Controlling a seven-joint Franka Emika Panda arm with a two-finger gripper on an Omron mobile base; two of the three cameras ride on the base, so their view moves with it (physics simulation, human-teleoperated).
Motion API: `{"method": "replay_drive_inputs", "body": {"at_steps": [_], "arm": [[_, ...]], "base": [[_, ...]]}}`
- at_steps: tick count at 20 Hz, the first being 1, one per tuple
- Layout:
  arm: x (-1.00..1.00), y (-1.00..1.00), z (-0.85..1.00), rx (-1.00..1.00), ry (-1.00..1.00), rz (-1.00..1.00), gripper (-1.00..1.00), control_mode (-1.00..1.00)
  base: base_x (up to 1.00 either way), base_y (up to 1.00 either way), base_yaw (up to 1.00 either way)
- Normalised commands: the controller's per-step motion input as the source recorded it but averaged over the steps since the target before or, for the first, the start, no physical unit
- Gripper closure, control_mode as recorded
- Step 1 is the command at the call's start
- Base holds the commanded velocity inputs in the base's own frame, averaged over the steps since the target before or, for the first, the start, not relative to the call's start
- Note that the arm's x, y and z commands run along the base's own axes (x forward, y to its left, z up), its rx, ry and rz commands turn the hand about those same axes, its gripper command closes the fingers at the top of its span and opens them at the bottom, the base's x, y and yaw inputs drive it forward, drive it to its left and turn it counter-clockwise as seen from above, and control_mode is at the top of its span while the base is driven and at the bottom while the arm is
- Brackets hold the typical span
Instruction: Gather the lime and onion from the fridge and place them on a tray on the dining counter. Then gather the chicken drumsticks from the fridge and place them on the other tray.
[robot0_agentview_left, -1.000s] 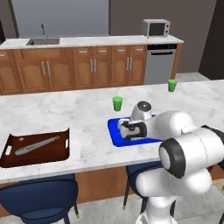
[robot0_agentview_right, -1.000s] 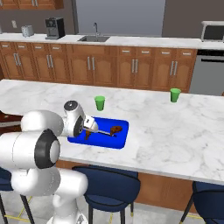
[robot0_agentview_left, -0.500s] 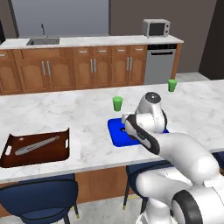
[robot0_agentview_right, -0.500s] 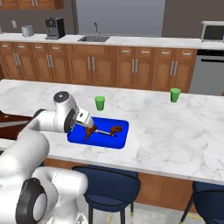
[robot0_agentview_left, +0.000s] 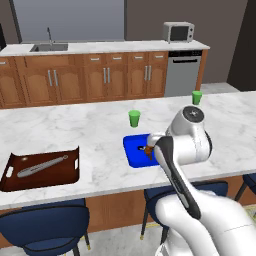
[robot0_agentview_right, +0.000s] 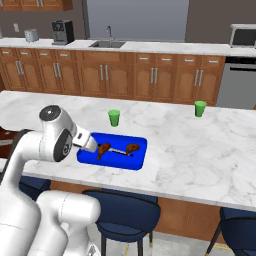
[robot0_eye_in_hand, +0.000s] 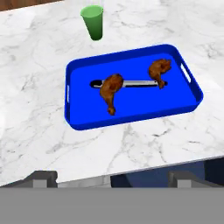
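Two chicken drumsticks (robot0_eye_in_hand: 111, 89) (robot0_eye_in_hand: 159, 70) lie in the blue tray (robot0_eye_in_hand: 131, 119) on the dining counter (robot0_eye_in_hand: 35, 109), across a grey utensil (robot0_eye_in_hand: 133, 83). My gripper (robot0_eye_in_hand: 114, 178) hangs open and empty above the counter's near edge, drawn back from the tray, its fingertips (robot0_eye_in_hand: 43, 177) wide apart. From the right base the drumsticks (robot0_agentview_right: 104, 148) (robot0_agentview_right: 133, 147) lie just beyond my hand (robot0_agentview_right: 88, 143). The dark brown tray (robot0_agentview_left: 62, 176) at the left holds a grey utensil (robot0_agentview_left: 42, 166). The lime, the onion and the fridge are out of view.
A green cup (robot0_agentview_left: 134, 118) stands just behind the blue tray (robot0_agentview_left: 135, 156); another green cup (robot0_agentview_left: 197, 97) stands far right. Blue stools (robot0_agentview_left: 47, 230) sit under the counter's front. A wall counter with sink (robot0_agentview_left: 49, 47) and microwave (robot0_agentview_left: 178, 32) runs behind.
My arm has unfolded and the hand has pulled up and back from the blue tray toward the counter's near edge. Both drumsticks stay in the tray. The jaws stay open.
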Motion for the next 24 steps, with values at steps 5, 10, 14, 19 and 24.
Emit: {"method": "replay_drive_inputs", "body": {"at_steps": [5, 10, 14, 19, 24], "arm": [[-0.74, 0.00, 0.49, 0.00, -0.05, 0.10, -1.00, -1.00], [-0.77, 0.00, 0.31, 0.00, -0.07, 0.14, -1.00, -1.00], [-0.71, 0.00, 0.23, -0.01, -0.04, 0.04, -1.00, -1.00], [-0.14, 0.00, 0.00, 0.00, 0.00, 0.00, -1.00, -1.00], [-0.02, 0.00, -0.05, 0.01, 0.00, 0.00, -1.00, -1.00]], "base": [[0.00, 0.00, 0.00], [0.00, 0.00, 0.00], [0.00, 0.00, 0.00], [0.00, 0.00, 0.00], [0.00, 0.00, 0.00]]}}
